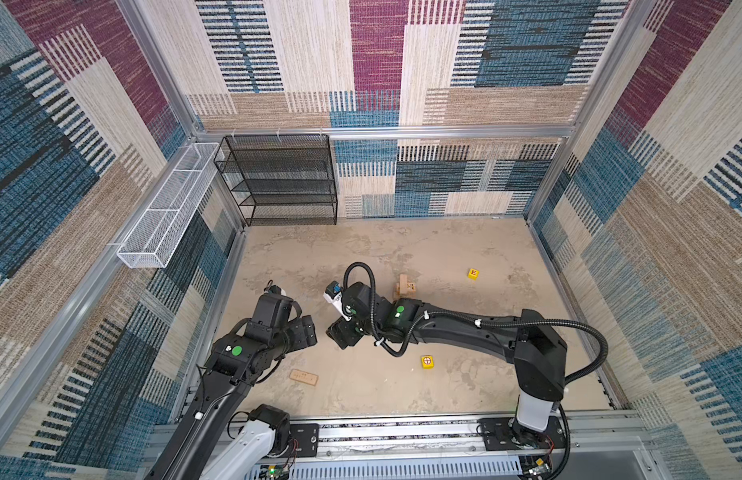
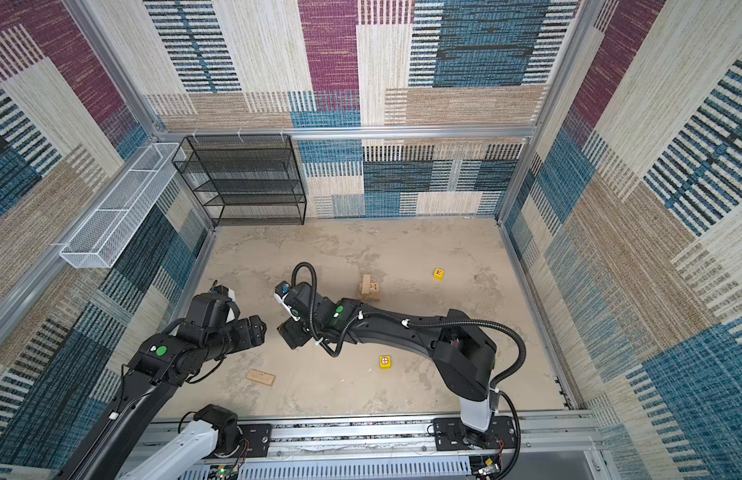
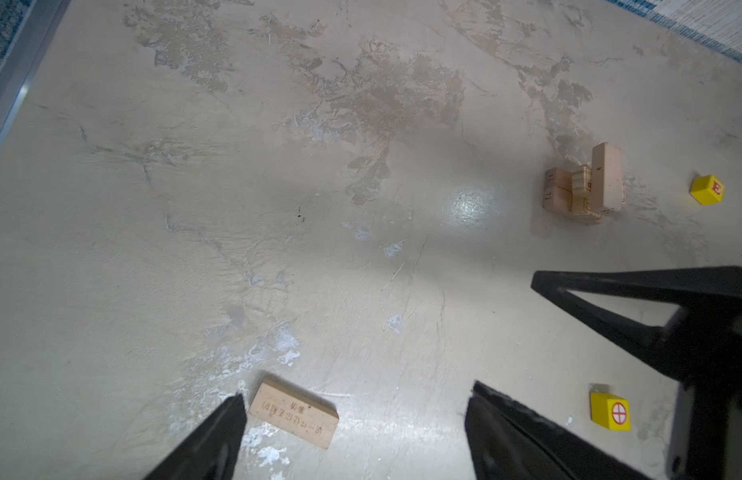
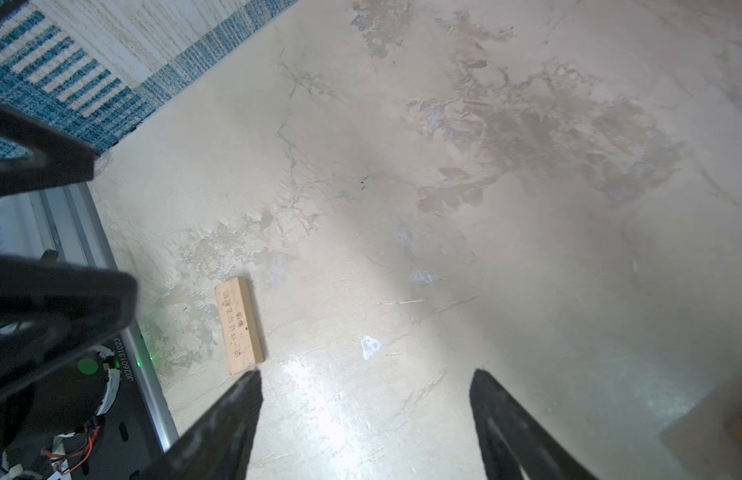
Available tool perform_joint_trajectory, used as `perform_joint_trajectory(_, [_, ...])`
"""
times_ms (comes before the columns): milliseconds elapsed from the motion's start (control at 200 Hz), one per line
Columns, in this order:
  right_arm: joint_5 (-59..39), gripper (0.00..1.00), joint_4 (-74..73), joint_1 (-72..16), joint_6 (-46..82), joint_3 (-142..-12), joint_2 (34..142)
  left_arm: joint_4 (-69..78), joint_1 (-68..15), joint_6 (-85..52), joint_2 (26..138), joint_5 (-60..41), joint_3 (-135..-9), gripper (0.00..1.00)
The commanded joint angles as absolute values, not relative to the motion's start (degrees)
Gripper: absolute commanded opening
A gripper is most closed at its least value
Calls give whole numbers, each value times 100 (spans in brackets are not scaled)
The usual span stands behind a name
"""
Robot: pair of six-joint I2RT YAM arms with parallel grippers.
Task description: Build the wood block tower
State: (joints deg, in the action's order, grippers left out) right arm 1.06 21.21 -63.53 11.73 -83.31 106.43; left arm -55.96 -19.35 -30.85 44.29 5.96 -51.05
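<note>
Left gripper: fingers spread wide, gripping nothing! Right gripper: jaws parted too, empty. In both top views the tower, a low wooden stack, stands mid-frame. The loose plank lies lower left of centre, the near yellow cube lower centre, the far yellow cube right of the tower.
</note>
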Motion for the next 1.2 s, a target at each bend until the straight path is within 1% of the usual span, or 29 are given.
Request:
perform_joint_trajectory(0, [70,81,2068,-6483,1149,-8446,10761,-5708,-1934,-3166,4257,856,-5059,87])
perform_joint_trajectory(230, [87,81,2022,-6695,1032,-8469,11032,-5850,-1929,-3700,3682,703,-4958,87])
perform_joint_trajectory(391, [32,81,2004,-6713,702,-8593,11217,-5858,-1933,-4136,3236,573,-4745,84])
perform_joint_trajectory(476, [149,80,1956,-6711,576,-8603,11274,-5828,-1927,-4324,3102,685,-4584,82])
perform_joint_trajectory(606, [183,79,1942,-6708,404,-8528,11329,-5662,-1930,-4410,3223,884,-4392,81])
perform_joint_trajectory(766, [233,77,1867,-6712,281,-8228,11239,-5268,-1878,-4288,3680,1034,-4194,81])
perform_joint_trajectory(806, [290,76,1821,-6708,280,-8124,11210,-5183,-1835,-4209,3832,1033,-4170,81])
perform_joint_trajectory(841, [334,71,1787,-6707,290,-8074,11206,-5114,-1776,-4118,3962,1030,-4176,81])
perform_joint_trajectory(937, [373,64,1802,-6711,288,-8058,11224,-4914,-1529,-3871,4298,885,-4192,81])
perform_joint_trajectory(1012, [474,62,1793,-6712,314,-8029,11207,-4674,-1258,-3747,4453,616,-4139,81])
perform_joint_trajectory(1047, [506,59,1793,-6712,330,-8012,11193,-4561,-1114,-3714,4503,462,-4099,81])
perform_joint_trajectory(1137, [488,56,1775,-6710,387,-7909,11107,-4306,-677,-3633,4598,16,-3970,81])
perform_joint_trajectory(1192, [413,52,1722,-6715,363,-7832,11070,-4168,-417,-3572,4657,-257,-3884,81])
